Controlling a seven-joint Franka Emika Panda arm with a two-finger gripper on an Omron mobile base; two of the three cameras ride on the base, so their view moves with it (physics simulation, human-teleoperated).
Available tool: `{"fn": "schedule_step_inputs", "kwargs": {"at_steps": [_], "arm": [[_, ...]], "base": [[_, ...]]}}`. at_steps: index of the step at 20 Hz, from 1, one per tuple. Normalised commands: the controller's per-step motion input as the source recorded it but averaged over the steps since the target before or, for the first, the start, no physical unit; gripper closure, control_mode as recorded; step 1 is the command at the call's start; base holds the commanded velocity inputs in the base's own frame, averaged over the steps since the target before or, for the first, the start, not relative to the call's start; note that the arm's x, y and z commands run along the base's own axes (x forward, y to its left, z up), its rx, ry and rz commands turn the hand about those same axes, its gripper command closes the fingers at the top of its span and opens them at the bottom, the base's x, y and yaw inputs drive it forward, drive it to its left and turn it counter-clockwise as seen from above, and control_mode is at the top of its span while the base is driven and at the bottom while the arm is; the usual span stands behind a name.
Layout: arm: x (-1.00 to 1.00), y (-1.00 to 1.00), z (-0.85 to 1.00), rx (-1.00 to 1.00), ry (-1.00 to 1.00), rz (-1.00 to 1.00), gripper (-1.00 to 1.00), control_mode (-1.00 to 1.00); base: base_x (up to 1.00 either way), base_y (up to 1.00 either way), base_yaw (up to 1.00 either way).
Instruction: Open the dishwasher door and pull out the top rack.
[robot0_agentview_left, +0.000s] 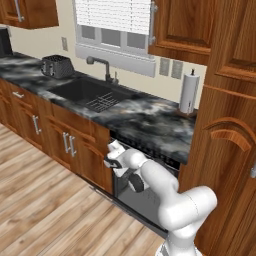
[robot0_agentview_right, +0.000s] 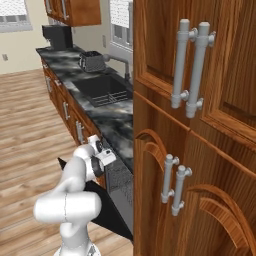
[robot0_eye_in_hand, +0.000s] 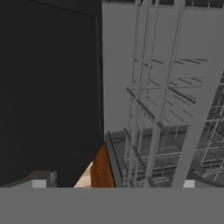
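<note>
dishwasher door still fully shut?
No. In the right base view the dishwasher door hangs swung out and down from the cabinet front, leaving the wire racks exposed behind the gripper.

No readable text, labels, brands or numbers anywhere.

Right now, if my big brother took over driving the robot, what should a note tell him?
Tool: open, holding nothing, up by the top edge of the dishwasher opening under the counter.
Dishwasher door: already swung down, well open, hanging out over the floor.
Wire racks: in the hand view they sit inside the tub, close in front of the tool.
Done: door opened.
Left: grab the front of the top rack and pull it out.
</note>
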Motion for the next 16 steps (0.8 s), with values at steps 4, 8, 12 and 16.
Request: {"fn": "schedule_step_inputs", "kwargs": {"at_steps": [4, 8, 12, 16], "arm": [[-0.93, 1.0, -0.93, 0.0, 0.04, -0.03, -1.0, -1.0], [-0.88, 1.0, -0.8, 0.03, 0.05, -0.04, -1.0, -1.0], [-0.9, 1.0, -0.7, 0.05, 0.07, -0.05, -1.0, -1.0], [-1.0, 1.0, -0.69, 0.04, 0.04, -0.06, -1.0, -1.0]], "base": [[0.0, 0.0, 0.0], [0.0, 0.0, 0.0], [0.0, 0.0, 0.0], [0.0, 0.0, 0.0]]}}
